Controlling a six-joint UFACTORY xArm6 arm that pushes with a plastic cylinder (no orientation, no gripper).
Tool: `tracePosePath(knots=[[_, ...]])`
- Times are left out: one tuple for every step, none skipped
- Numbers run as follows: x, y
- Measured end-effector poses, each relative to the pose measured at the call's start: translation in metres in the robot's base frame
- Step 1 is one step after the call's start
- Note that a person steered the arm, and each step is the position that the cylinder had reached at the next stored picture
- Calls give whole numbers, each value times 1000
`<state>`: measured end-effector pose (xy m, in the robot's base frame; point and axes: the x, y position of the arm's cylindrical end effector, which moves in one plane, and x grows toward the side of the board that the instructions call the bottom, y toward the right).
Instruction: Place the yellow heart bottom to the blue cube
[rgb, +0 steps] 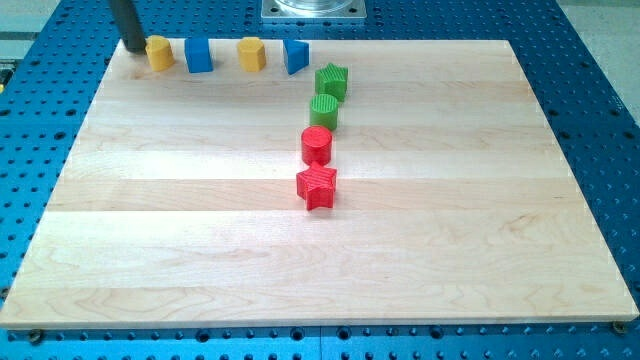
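At the view's top left, the dark rod is seen coming down onto the pale wooden table (300, 250), and my tip (135, 48) is set at the table's far edge, touching or all but touching the left side of a small yellow block. No jaws are carried by this arm, so no opening can be told; only the rod's end is shown.

That yellow block (159, 53), rounded and possibly the yellow heart, though its shape cannot be made out with certainty, is found just left of the blue cube (199, 55), with a narrow gap between them. The blue cube is taken as the landmark here. To its right, a little apart, a second yellow rounded block (251, 53) is seen, and beyond that a blue wedge-like block (295, 56).

Further right of the blue cube and lower in the view, a green star-shaped block (331, 80) is placed, with a green cylinder-like block (324, 111) just below it. Below these, a red cylinder (317, 145) and a red star-shaped block (317, 186) are lined up, well apart from the blue cube. The table is surrounded by a blue perforated base (590, 90).
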<state>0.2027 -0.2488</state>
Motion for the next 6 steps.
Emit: tracePosePath(knots=[[29,32],[92,45],[101,49],[61,30],[-3,24],[-12,53]])
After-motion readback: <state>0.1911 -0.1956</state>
